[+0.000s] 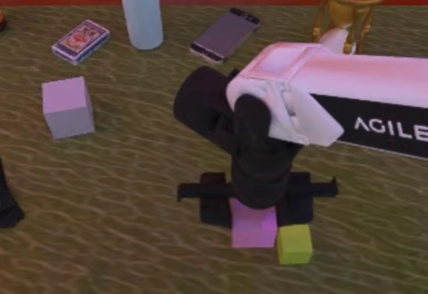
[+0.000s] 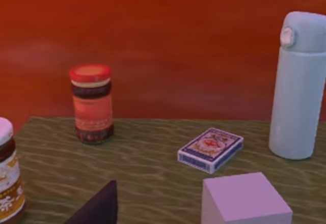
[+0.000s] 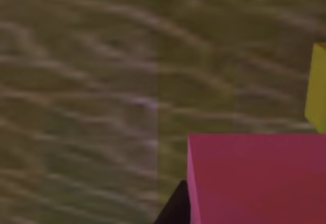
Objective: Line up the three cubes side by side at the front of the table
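Table (image 1: 134, 194): olive-green covering, wavy pattern; red-brown edge at 12 o'clock. Largest cube (image 1: 67, 107): pale lavender, plain. Medium cube (image 1: 254, 227): magenta-pink, plain. Small cube (image 1: 295, 244): yellow-green. Card box (image 1: 81, 41): blue border, red-patterned face. Flask (image 1: 140, 8): pale blue. Jar (image 2: 91, 103): red lid, orange-red label. Phone (image 1: 225, 35): grey.

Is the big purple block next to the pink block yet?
No. The purple block sits alone at the table's left, far from the pink block and yellow block.
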